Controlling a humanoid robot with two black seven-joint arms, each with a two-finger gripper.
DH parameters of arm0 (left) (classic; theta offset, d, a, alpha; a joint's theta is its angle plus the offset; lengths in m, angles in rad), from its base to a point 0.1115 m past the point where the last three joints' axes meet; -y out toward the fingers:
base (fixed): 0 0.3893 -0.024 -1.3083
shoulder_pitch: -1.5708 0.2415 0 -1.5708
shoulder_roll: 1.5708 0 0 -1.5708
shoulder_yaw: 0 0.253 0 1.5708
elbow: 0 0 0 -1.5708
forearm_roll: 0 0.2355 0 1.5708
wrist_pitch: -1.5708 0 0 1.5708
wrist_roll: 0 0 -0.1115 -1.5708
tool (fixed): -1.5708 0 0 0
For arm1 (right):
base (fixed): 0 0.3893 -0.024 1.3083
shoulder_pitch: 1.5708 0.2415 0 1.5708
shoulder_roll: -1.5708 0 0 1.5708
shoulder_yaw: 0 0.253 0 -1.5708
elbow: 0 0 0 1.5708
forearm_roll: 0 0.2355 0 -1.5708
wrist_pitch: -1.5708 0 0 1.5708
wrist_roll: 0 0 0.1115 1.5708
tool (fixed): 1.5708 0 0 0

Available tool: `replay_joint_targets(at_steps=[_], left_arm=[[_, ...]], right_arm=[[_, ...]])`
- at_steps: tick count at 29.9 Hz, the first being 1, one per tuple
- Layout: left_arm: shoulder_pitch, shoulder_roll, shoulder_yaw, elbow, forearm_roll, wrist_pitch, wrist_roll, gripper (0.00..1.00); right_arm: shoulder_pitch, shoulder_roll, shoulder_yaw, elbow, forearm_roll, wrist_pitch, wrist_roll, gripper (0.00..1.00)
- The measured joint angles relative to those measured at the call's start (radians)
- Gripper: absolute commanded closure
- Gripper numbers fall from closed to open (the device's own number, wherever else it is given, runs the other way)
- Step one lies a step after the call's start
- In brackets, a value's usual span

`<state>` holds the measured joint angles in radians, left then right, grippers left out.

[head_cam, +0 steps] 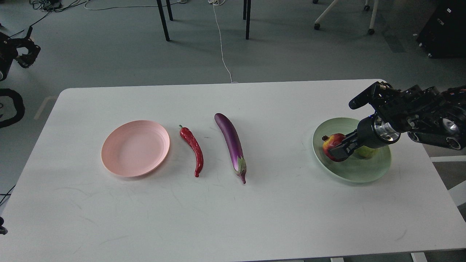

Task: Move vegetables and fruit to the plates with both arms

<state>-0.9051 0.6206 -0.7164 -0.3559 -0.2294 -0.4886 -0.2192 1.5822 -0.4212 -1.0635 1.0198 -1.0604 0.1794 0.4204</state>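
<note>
At the far left edge, off the table and over the grey floor, the left gripper [26,51] hangs raised; it is small and dark, so whether its jaws stand apart or together cannot be told. Below it a loop of black cable [12,107] curves beside the white table [218,214].

On the left part of the table lies the pale pink plate [135,148], round, shallow and matte, with faint concentric rings and nothing on it. Just beside its right rim, not touching it, lies the red chili pepper [193,148]: glossy, thin and curved, with a small dark green stem at its far end and its tip pointing toward the near edge. Right of it, apart, lies the eggplant [231,142], longer and thicker, glossy purple, with its rounded end far and its pale green-white stem cap and short stem at the near end.

Well to the right sits the pale green plate [351,171], slightly larger than the pink one. On its left side rests the pomegranate [332,142], round and dark red with a small crown on its far left. The right gripper [342,150] reaches in from the right edge, low over the plate, its black fingers against the pomegranate's right and near side, jaws closed around it as far as can be seen. Behind the gripper's wrist, partly hidden, sits the yellow-green fruit [365,153] on the same plate.
</note>
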Motion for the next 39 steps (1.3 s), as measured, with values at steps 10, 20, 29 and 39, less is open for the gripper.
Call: replay_joint_targets(at_steps=[10, 20, 29, 39], left_arm=[[0.0, -0.003, 0.001, -0.001, 0.0, 0.0, 0.007, 0.02], [-0.009, 0.04, 0.146, -0.21, 0.172, 0.0, 0.011, 0.02], [-0.103, 0.069, 0.15, -0.539, 0.656, -0.001, 0.01, 0.02], [-0.122, -0.019, 0.18, -0.765, 1.374, 0.0, 0.018, 0.02]], right_arm=[[0.088, -0.177, 0.165, -0.009, 0.002, 0.002, 0.002, 0.03], [-0.196, -0.315, 0.845, -0.084, 0.145, -0.001, 0.001, 0.03], [-0.504, -0.343, 1.313, -0.086, 0.423, -0.008, 0.001, 0.02], [-0.687, -0.464, 1.379, -0.081, 0.97, 0.2, 0.002, 0.02]])
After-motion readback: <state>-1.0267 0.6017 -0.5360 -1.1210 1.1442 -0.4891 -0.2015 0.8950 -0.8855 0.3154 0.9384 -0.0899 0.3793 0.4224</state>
